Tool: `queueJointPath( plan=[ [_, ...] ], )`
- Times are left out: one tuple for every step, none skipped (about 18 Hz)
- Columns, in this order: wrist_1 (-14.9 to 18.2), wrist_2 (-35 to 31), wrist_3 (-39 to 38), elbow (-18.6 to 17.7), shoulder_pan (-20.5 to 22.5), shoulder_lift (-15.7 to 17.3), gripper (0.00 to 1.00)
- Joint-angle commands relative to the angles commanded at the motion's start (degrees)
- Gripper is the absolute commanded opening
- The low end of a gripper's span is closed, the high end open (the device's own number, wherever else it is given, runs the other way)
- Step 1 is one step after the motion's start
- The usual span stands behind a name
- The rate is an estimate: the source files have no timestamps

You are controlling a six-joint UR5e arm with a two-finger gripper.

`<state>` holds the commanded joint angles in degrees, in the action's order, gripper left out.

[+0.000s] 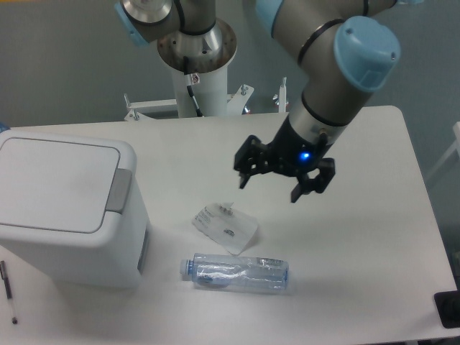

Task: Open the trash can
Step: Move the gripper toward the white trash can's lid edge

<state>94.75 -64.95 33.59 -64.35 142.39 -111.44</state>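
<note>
The trash can is a large white boxy bin at the left of the table. Its flat lid lies shut, and the grey push tab sits on the lid's right edge. My gripper hangs above the middle of the table, well to the right of the bin and apart from it. Its two black fingers are spread open and hold nothing.
A clear plastic bottle lies on its side in front of the gripper, near the bin's right side. A crumpled clear wrapper lies just behind it. A pen lies at the table's left front edge. The arm's base stands at the back.
</note>
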Motion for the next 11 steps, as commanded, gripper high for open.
queueJointPath(
  plan=[
    [0.17, 0.00, -1.32, 0.88, -1.32, -0.18, 1.00],
    [0.18, 0.18, -1.68, 1.15, -1.85, -0.18, 1.00],
    [0.26, 0.79, -1.69, 1.15, -2.38, -0.09, 1.00],
    [0.18, 1.49, -1.77, 1.07, -3.34, -0.09, 1.00],
    [0.18, 2.02, -1.95, 1.06, -4.13, -0.01, 1.00],
    [0.18, 2.46, -2.21, 0.72, -5.01, 0.34, 1.00],
    [0.18, 2.55, -2.39, -0.24, -6.24, 0.78, 1.00],
    [0.00, 2.46, -2.30, -2.43, -7.03, 2.27, 1.00],
    [-0.52, 2.46, -1.78, -5.41, -7.22, 4.19, 1.00],
    [-2.18, 2.46, -2.30, -6.66, -7.31, 4.91, 1.00],
    [-2.98, 2.64, -2.30, -6.93, -7.31, 4.92, 1.00]
  ],
)
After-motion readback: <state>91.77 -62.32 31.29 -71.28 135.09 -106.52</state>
